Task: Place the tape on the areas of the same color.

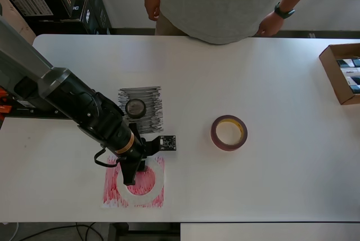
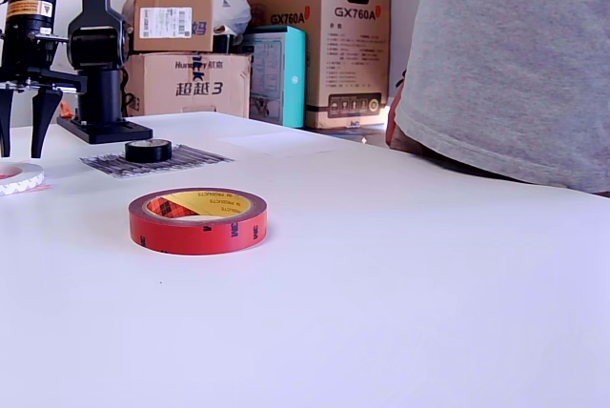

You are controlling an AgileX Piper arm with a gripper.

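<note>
The small black tape roll (image 1: 135, 107) (image 2: 149, 150) lies on the black scribbled area (image 1: 151, 106) (image 2: 191, 157). On the red scribbled area (image 1: 112, 193) rests the wide white ring (image 1: 147, 190) (image 2: 19, 177). My gripper (image 1: 131, 177) (image 2: 23, 127) hangs just above that ring, open, with nothing between its fingers. The dark red ring (image 1: 229, 133) (image 2: 198, 220), with its yellowish core, lies flat on the bare tabletop, apart from any patch. A faint plain white area (image 2: 286, 141) shows beyond the black one in the exterior view; the overhead view does not show it.
A person (image 1: 225, 4) (image 2: 515, 65) stands at the table's far edge, hands near it. An open cardboard box (image 1: 341, 75) sits at the overhead view's right edge. Stacked boxes (image 2: 315, 41) stand behind the table, next to the arm's base (image 2: 100, 93).
</note>
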